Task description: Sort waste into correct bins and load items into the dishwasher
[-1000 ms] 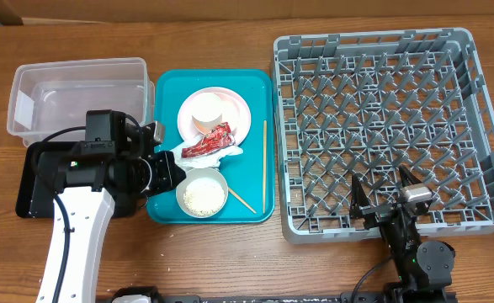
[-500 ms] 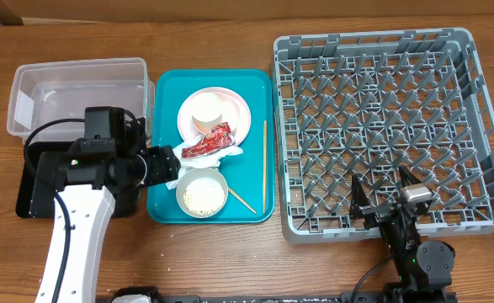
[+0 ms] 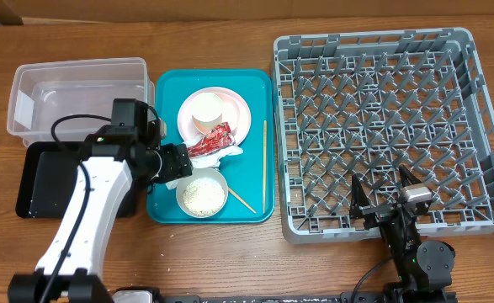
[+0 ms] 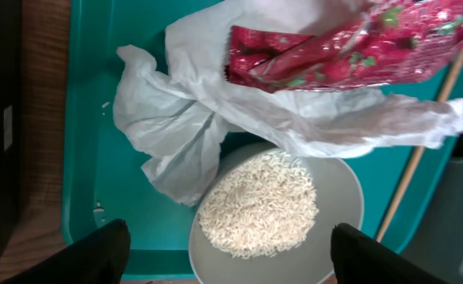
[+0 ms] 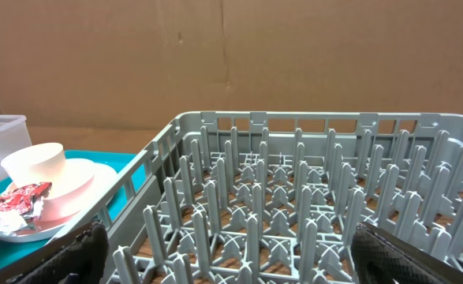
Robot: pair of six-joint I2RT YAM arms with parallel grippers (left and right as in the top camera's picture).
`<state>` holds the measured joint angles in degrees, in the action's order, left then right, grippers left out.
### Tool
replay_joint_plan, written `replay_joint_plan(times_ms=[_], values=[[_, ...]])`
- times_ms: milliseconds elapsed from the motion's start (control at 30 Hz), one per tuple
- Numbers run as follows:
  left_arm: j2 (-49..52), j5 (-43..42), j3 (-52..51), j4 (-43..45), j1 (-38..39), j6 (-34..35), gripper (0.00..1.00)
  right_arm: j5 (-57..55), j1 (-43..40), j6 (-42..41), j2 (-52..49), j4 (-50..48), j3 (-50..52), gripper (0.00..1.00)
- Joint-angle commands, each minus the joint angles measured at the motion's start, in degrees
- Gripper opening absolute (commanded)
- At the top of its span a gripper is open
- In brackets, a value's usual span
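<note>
Overhead, the left gripper (image 3: 176,160) hangs over the left side of the teal tray (image 3: 167,93), jaws spread wide and holding nothing. Its wrist view shows the crumpled napkin (image 4: 176,134) just ahead, one fold draped onto the rim of the grey-green bowl (image 4: 330,241), which has rice (image 4: 259,205) only in its bottom. The red wrapper (image 4: 334,55) lies on top of the napkin, against the pink plate (image 3: 236,111) carrying the white cup (image 3: 206,111). One chopstick (image 3: 264,156) lies beside the plate. The left arm covers part of the black tray (image 3: 40,181); the clear tub (image 3: 78,93) sits behind it. The right gripper (image 3: 383,200) is parked at the near edge of the dish rack (image 3: 364,39), fingers apart and empty.
</note>
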<state>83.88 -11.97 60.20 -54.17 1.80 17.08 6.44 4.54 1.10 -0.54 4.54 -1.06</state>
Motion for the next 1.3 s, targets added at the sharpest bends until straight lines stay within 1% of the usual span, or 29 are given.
replay_joint_plan(times_ms=[0,100,233,267,300,333,433,533,667,733,833,933,1067,1267], values=[[2.21,-0.44,1.01,0.20,0.55,2.43,0.76,-0.35,-0.15,0.02,0.37,-0.28,0.61,1.00],[3.32,-3.17,1.01,-0.20,1.81,2.25,0.72,-0.35,-0.15,0.02,0.37,-0.28,0.61,1.00],[3.39,-2.89,1.01,-0.68,4.61,2.23,0.68,-0.35,-0.15,0.02,0.37,-0.28,0.61,1.00],[3.39,-2.91,1.01,-0.70,5.53,2.25,0.66,-0.35,-0.15,0.02,0.37,-0.28,0.61,1.00],[3.39,-2.89,1.01,-0.90,7.54,2.27,0.61,-0.35,-0.15,0.02,0.37,-0.28,0.61,1.00],[3.39,-2.69,1.01,-1.09,8.61,2.27,0.61,-0.35,-0.15,0.02,0.37,-0.28,0.61,1.00],[3.39,0.92,0.96,-2.01,12.52,3.32,0.58,-0.35,-0.15,0.02,0.37,-0.28,0.61,1.00],[3.41,6.03,0.90,-2.54,16.44,6.93,0.58,-0.35,-0.15,0.02,0.37,-0.28,0.61,1.00],[3.45,6.69,0.90,-1.31,21.00,8.52,0.57,-0.35,-0.15,0.02,0.37,-0.28,0.61,1.00],[3.52,7.91,0.90,-0.33,23.06,9.44,0.54,-0.35,-0.15,0.02,0.37,-0.28,0.61,1.00],[3.74,12.26,0.90,0.83,25.75,11.34,0.48,-0.35,-0.15,0.02,0.37,-0.28,0.61,1.00],[3.87,15.52,0.90,0.94,27.39,12.72,0.42,-0.35,-0.17,0.02,0.37,-0.28,0.61,1.00],[3.89,15.39,0.90,1.31,28.26,13.42,0.38,-0.35,-0.15,0.02,0.37,-0.28,0.61,1.00],[3.89,14.49,0.37,3.17,29.59,13.42,0.37,-0.35,-0.15,0.02,0.37,-0.28,0.61,1.00]])
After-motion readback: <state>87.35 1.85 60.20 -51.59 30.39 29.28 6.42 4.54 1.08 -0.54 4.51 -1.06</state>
